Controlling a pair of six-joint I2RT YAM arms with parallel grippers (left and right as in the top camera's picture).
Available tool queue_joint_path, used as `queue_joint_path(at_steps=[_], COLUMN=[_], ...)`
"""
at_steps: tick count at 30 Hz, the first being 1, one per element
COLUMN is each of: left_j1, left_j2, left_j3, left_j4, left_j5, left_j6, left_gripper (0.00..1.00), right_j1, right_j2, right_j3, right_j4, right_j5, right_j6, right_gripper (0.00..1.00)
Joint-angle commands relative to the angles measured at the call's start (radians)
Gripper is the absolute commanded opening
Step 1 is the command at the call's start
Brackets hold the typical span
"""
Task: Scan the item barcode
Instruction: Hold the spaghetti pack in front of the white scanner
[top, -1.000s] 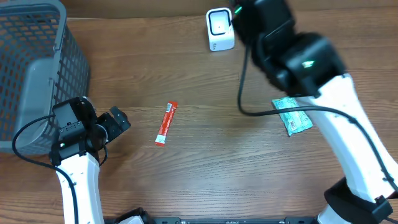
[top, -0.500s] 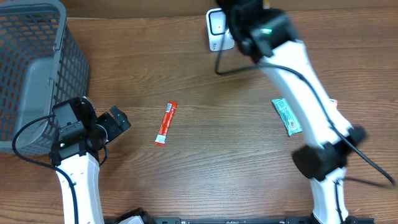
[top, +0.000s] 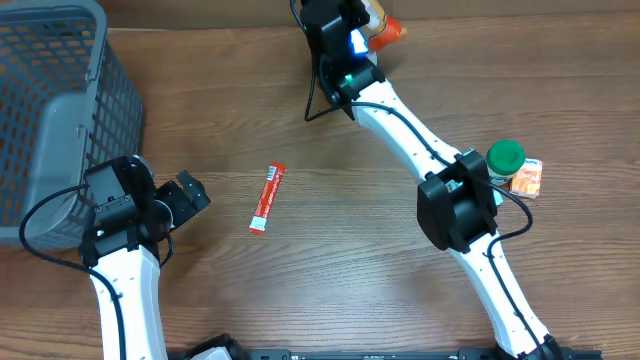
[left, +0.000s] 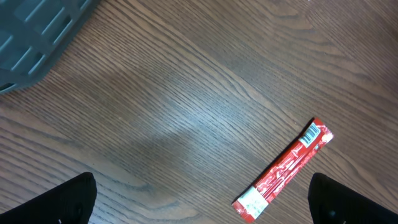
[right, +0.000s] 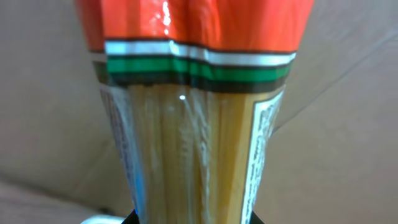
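My right gripper (top: 347, 38) is at the far edge of the table, shut on a pasta packet (right: 199, 124) with clear film, an orange top and a green band. The packet's orange end (top: 386, 29) sticks out to the right of the wrist. The white scanner (top: 357, 43) is almost wholly hidden under the wrist; only a lit patch shows. The right wrist view is filled by the packet, with the gripper (right: 193, 219) at the bottom edge. My left gripper (top: 187, 199) (left: 208, 205) stands open low over the table, left of a red stick sachet (top: 267, 198) (left: 284, 170).
A grey mesh basket (top: 60, 100) stands at the back left. A green-capped bottle (top: 505, 158) and a small orange packet (top: 527, 178) sit at the right, beside the right arm's elbow (top: 455, 210). A black cable hangs along the right arm.
The right arm has moved down at the far edge over the scanner, carrying the packet. The bottle and orange packet came into view. The left arm has not moved.
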Motion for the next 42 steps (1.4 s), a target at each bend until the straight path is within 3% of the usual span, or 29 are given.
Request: queue_joint_path(at_steps=[1,7,22,42], left_j1=[0.003,0.003,0.003,0.002], left_j2=[0.005,0.005,0.005,0.005], left_j3=[0.014,0.014,0.014,0.014], left_j4=[0.003,0.003,0.003,0.003], left_j5=[-0.013,-0.013,-0.013,-0.013], left_j6=[-0.013,-0.013,-0.013,-0.013], left_gripper=[1.0,1.0,1.0,1.0], right_j1=[-0.001,0.016,0.056,0.044], right_j2=[0.005,0.048,0.153,0.19], right_j3=[0.035,0.026,0.023,0.023], right_j4=[0.114,0.267,0.213,0.15], right_j5=[0.079,-0.004,-0.134,-0.17], right_j6=[-0.174,-0.299,-0.43,-0.391], right_gripper=[0.04,0.04,0.04,0.04])
